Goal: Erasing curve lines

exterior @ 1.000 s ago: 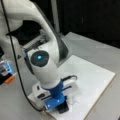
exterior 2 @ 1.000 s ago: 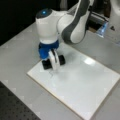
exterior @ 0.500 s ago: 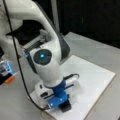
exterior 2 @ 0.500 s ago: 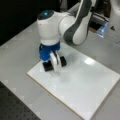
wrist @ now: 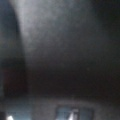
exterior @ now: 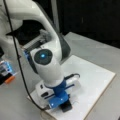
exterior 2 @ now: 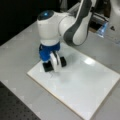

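Observation:
In both front views the blue and white gripper (exterior: 62, 102) (exterior 2: 55, 65) points straight down at a corner region of the white board (exterior: 96, 82) (exterior 2: 82, 86). It is shut on a black eraser block (exterior: 66, 108) (exterior 2: 47, 67), which rests flat on the board surface. Of the curve lines, only a faint thin dark trace (exterior 2: 51, 75) (exterior: 75, 102) shows on the board right beside the eraser; any part under the block is hidden. The wrist view is a dark blur with nothing recognisable.
The board lies on a grey table (exterior 2: 22, 47). A black cable (exterior: 17, 62) hangs along the arm. Small orange and blue items (exterior: 7, 72) sit at a front view's left. A dark perforated mat (exterior 2: 15, 107) fills a front view's bottom-left corner.
The gripper with the eraser has slid a little along the board toward its near corner; otherwise the scene is the same.

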You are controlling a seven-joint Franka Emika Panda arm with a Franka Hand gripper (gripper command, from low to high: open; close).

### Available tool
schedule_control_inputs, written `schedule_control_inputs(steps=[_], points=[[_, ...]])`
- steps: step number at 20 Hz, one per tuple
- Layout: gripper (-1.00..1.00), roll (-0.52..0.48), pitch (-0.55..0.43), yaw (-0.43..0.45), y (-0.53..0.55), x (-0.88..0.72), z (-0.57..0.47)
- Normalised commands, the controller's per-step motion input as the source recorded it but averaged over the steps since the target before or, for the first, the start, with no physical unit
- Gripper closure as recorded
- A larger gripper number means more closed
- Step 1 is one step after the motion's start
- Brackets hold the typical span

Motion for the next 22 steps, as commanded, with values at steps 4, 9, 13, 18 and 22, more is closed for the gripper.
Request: schedule_control_inputs(steps=[4, 9, 13, 18, 22], points=[[1.0, 0.149, 0.08, -0.136, 0.05, 0.29, -0.09], [1.0, 0.148, 0.1, -0.128, -0.01, 0.31, -0.06], [1.0, 0.147, 0.124, -0.139, -0.03, 0.27, -0.04], [1.0, 0.151, 0.149, -0.156, 0.02, 0.23, -0.02], [1.0, 0.144, 0.163, -0.188, 0.12, 0.22, -0.01]])
